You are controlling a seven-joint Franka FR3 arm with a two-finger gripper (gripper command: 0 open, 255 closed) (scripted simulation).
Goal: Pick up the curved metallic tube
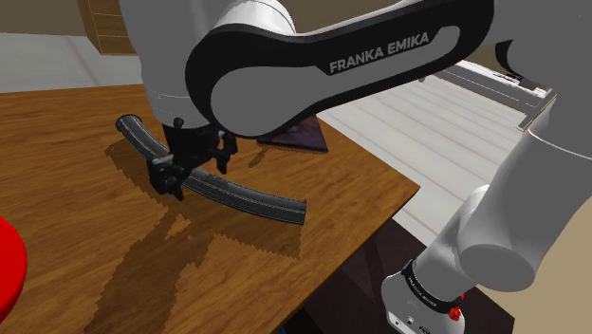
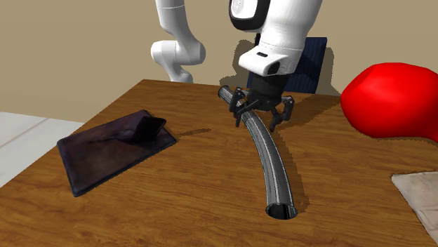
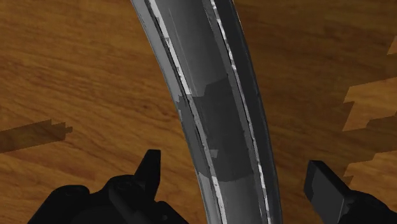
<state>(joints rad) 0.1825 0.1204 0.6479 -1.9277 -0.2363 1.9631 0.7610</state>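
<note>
The curved tube (image 2: 270,158), dark grey with pale streaks along its length, lies flat on the wooden tabletop (image 2: 175,203). In the second exterior view, one open end rests close to the tabletop's near edge. The other end lies farther in, just behind the gripper (image 2: 257,118).

The gripper is low over the tube's rear portion and straddles it. The fingers (image 3: 149,175) are spread apart, one on each side of the tube (image 3: 222,114). Bare wood is visible between each finger and the tube wall, so nothing is clasped.

Clearances in the second exterior view:
- A dark flat mat (image 2: 112,151) lies well apart from the tube, toward that view's left.
- A red rounded object (image 2: 393,102) sits well apart, at that view's right.
- A pale flat item (image 2: 421,193) occupies the lower right corner.
- Open wood lies on both sides of the tube.
</note>
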